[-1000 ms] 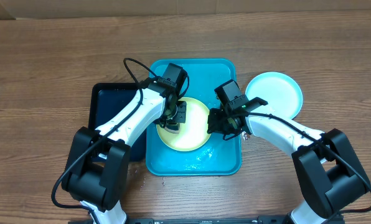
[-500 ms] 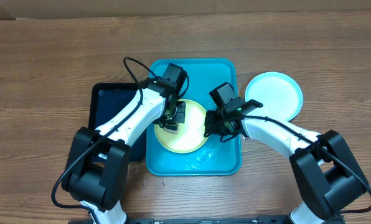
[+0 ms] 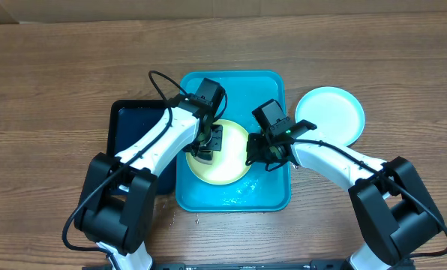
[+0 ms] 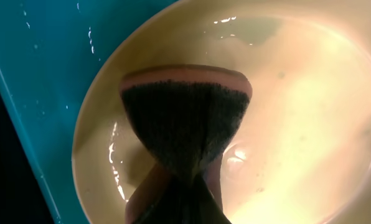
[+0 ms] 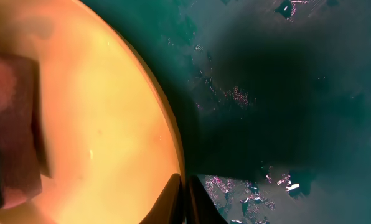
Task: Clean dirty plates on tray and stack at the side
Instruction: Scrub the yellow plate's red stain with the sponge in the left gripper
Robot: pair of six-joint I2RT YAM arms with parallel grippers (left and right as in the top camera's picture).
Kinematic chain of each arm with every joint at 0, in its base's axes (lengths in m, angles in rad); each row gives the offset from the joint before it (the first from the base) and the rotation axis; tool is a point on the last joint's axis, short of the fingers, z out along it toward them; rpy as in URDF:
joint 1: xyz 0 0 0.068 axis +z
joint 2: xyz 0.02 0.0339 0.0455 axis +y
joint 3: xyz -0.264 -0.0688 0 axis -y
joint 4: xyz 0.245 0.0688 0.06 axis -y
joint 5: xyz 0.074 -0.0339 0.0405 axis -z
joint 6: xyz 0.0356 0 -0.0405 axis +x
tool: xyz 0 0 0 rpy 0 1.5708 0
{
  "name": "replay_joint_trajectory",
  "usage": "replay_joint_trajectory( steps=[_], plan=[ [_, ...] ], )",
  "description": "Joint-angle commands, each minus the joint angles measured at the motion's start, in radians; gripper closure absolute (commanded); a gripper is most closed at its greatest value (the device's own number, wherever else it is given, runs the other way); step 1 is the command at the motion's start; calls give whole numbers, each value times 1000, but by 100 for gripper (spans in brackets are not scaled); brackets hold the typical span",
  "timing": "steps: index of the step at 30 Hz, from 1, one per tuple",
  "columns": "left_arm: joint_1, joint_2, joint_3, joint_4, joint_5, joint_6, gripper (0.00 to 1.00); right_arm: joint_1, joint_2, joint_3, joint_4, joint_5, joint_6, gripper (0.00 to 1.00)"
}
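Over the last second my right gripper (image 3: 256, 152) has barely moved over the large bright turquoise rectangular plastic tray (image 3: 235, 88), staying at the edge of the round lime-green-rimmed plastic plate (image 3: 231, 163). The left arm has barely shifted. The plate lies flat and wet in the middle of the tray, and I can make out no red smear on its pale centre. In the right wrist view the two fingertips stand close together with the plate's rim between them, so I read that gripper as clamped on the rim. My left gripper (image 3: 206, 148) grips a dark scouring sponge with a pinkish backing (image 4: 185, 115), squeezed to a waist where it is held. The sponge's free end is over the plate's left part.

I judge the step to be scrubbing while the right arm pins the plate. I would hold the right grip steady and low so the plate neither tips nor skates on the wet tray. The sponge should work in overlapping strokes from the left rim rightward, stopping short of the right fingers. Light pressure should do. The round light-blue-rimmed plastic plate (image 3: 330, 112) sits on the table just right of the tray, which I take to be the stacking spot.
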Motion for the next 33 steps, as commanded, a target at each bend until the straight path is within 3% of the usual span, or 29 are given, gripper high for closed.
replay_joint_trajectory(
  steps=[1,5,12,21,24,29,33],
  plan=[
    [4,28,-38,32,-6,-5,96,5,-8,-7,6,18,0,96],
    [8,64,-67,63,12,-19,96,5,-8,-7,6,18,0,96],
    [19,117,-63,64,209,59,95,5,-8,-7,7,18,0,96],
    [107,117,-35,142,734,60,96,5,-8,-7,6,18,0,96],
    [157,112,33,109,850,59,96,5,-8,-7,6,18,0,96],
    [198,45,154,-34,782,88,96,5,-8,-7,6,18,0,96],
    [184,-35,173,-103,481,86,96,5,-8,-7,7,18,0,96]
  ],
)
